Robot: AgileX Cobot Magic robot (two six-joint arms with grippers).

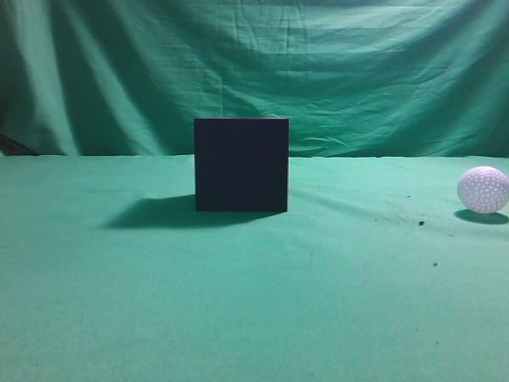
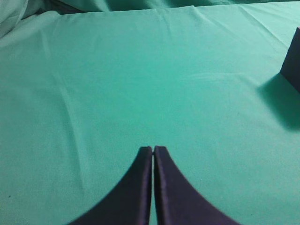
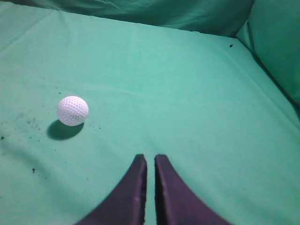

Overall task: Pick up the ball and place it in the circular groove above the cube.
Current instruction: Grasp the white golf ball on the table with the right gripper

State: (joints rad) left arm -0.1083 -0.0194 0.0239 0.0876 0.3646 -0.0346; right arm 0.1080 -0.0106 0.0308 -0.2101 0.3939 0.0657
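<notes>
A green cloth [image 1: 254,302] is spread over the whole table and is continued by a wrinkled green backdrop [image 1: 334,72] hung at the far side. Faint creases are seen in the cloth in both wrist views.

The cube [image 1: 241,165] is set upright on the cloth near the middle of the exterior view, towards the far edge of the table. It is very dark, matte and sharp-edged, and a shadow [image 1: 151,213] is cast from it to the left. Only its front face is shown there, so its top cannot be judged. A corner of it [image 2: 292,63] is caught at the right edge of the left wrist view.

The ball [image 1: 483,189] is found at the far right of the exterior view, resting on the cloth, well apart from the cube and to its right. It is white and dimpled. In the right wrist view it [image 3: 72,110] is seen to the left of the fingers and farther off, untouched.

The left gripper [image 2: 153,149] is held above bare cloth with its dark fingers pressed together, nothing between them. The right gripper [image 3: 150,157] is also nearly closed, a thin slit being left between its fingers, and nothing is pinched.

A few small dark specks [image 1: 421,224] are scattered on the cloth near the ball.
</notes>
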